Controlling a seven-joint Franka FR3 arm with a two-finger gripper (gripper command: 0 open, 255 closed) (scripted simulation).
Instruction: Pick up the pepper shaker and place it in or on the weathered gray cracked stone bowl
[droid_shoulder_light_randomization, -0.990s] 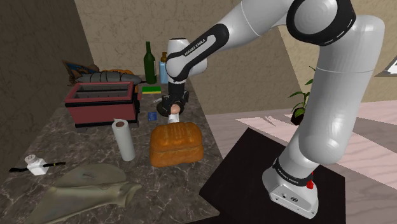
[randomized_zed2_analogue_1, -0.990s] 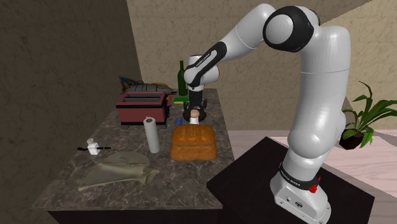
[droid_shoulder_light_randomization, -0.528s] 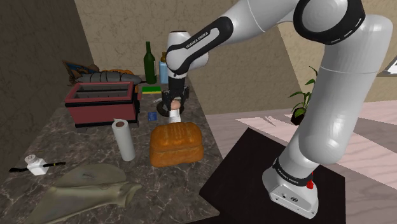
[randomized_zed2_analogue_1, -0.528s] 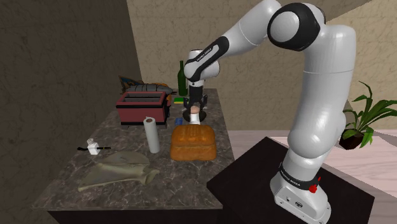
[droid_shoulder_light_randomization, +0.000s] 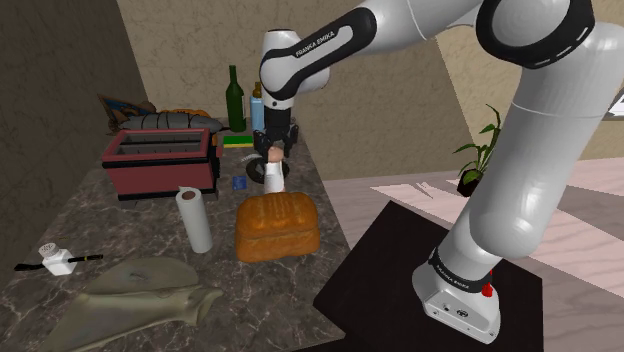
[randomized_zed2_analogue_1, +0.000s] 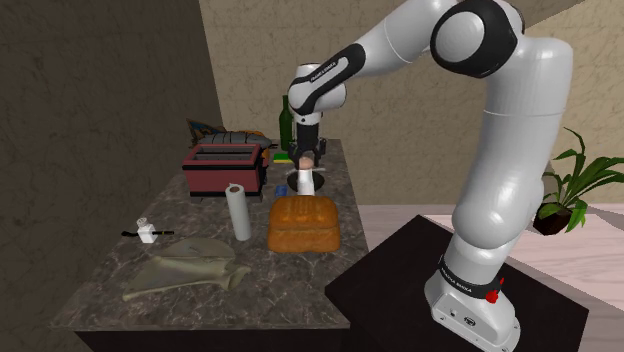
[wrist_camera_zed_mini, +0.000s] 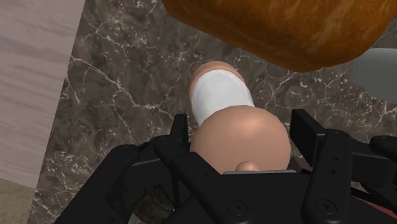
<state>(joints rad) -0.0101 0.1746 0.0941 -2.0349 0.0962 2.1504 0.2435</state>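
Above the bench (droid_shoulder_light_randomization: 100, 232), just behind the bread loaf (droid_shoulder_light_randomization: 277, 228), the pepper shaker (droid_shoulder_light_randomization: 272, 177) is being lifted clear, higher than a second ago. It is being pinched at its top by the claw (droid_shoulder_light_randomization: 271, 156), so the grasp is judged secure and the carry is being opened up.

A dark marble countertop with white veins (droid_shoulder_light_randomization: 110, 225) (randomized_zed2_analogue_1: 200, 290) (wrist_camera_zed_mini: 127, 83) is seen along the shoulder view's left. It is bounded at its far end by a tan, rough-textured wall (droid_shoulder_light_randomization: 190, 50) (randomized_zed2_analogue_1: 260, 50) and along its left side by a darker brown wall (droid_shoulder_light_randomization: 50, 90) (randomized_zed2_analogue_1: 90, 110). Beyond the counter's edge a floor of pale, pinkish wood planks (droid_shoulder_light_randomization: 580, 250) (randomized_zed2_analogue_1: 400, 215) (wrist_camera_zed_mini: 32, 76) is laid. A green leafy plant in a dark pot (droid_shoulder_light_randomization: 478, 150) (randomized_zed2_analogue_1: 570, 185) is set on that floor near the tan wall. The whole room is lit unevenly.
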